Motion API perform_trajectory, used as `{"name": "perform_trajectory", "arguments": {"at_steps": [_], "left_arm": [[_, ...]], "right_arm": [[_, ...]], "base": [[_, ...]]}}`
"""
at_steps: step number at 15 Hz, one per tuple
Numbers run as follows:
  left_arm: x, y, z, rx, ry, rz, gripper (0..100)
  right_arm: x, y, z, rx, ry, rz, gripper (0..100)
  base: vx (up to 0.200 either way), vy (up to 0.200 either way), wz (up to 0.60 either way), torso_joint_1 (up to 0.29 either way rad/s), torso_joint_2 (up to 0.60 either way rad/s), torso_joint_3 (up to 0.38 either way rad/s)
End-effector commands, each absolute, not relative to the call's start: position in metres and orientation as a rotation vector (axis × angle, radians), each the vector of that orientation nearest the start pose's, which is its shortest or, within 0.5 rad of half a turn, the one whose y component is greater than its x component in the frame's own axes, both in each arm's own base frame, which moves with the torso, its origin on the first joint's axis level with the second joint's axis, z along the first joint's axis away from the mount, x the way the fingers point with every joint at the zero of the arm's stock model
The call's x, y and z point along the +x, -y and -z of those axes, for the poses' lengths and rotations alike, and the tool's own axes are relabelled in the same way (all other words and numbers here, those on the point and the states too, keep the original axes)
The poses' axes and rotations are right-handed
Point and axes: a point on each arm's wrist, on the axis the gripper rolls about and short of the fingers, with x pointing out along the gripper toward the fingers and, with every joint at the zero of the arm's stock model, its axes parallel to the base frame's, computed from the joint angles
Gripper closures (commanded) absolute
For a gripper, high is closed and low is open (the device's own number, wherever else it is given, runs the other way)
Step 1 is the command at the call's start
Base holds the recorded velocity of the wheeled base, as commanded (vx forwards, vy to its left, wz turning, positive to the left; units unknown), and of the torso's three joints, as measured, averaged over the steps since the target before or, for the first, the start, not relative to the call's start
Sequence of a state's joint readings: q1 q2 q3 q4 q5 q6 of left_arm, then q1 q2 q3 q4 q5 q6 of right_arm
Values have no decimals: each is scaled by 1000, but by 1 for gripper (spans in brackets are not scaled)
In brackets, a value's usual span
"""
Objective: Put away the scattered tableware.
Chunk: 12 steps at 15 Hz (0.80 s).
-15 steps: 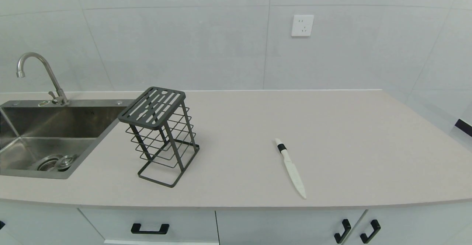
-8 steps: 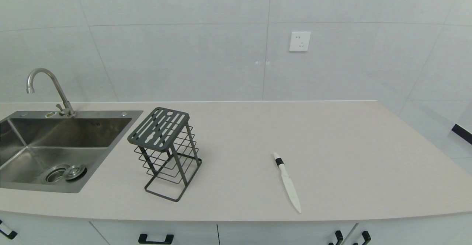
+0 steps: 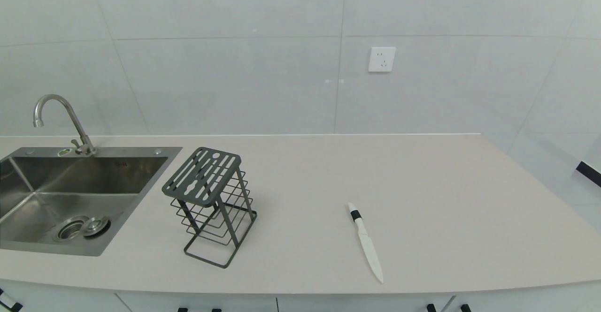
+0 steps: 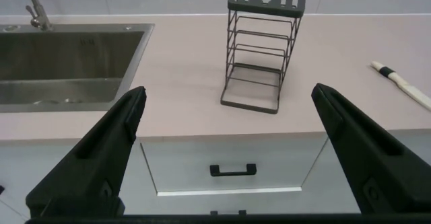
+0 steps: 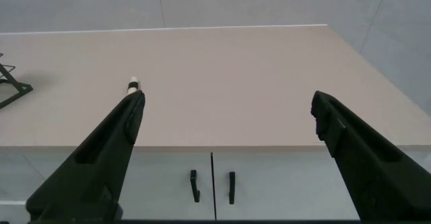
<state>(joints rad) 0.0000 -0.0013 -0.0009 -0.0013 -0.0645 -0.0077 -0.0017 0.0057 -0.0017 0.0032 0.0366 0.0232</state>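
L tool [image 4: 227, 89] & R tool [image 5: 227, 96] jaws wide apart, empty; knife [image 3: 365, 241] flat on counter [image 3: 446, 199], well right of rack [image 3: 203, 183].

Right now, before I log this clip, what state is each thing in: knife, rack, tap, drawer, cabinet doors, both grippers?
Knife: lying flat on the counter, apart from the rack, not gripped.
Rack: upright, no knife in its slots.
Tap: no water running.
Drawer: shut.
Cabinet doors: shut.
Left gripper: open, holding nothing.
Right gripper: open, holding nothing.
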Motion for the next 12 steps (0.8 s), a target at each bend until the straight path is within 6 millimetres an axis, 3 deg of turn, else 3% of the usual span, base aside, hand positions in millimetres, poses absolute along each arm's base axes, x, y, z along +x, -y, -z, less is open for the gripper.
{"name": "perform_trajectory", "arguments": {"at_steps": [1, 6, 12], "left_arm": [[-23, 1, -76, -5, 3, 64, 0], [-23, 2, -76, 0, 2, 67, 0], [-23, 2, -76, -1, 1, 67, 0]], "right_arm": [[-22, -1, -76, 23, -8, -35, 0], [-22, -1, -76, 23, -8, -35, 0], [-22, -1, -76, 23, -10, -35, 0]], "base": [[0, 0, 0, 266, -32, 212], [0, 0, 0, 287, -54, 220], [0, 0, 0, 33, -4, 25]]}}
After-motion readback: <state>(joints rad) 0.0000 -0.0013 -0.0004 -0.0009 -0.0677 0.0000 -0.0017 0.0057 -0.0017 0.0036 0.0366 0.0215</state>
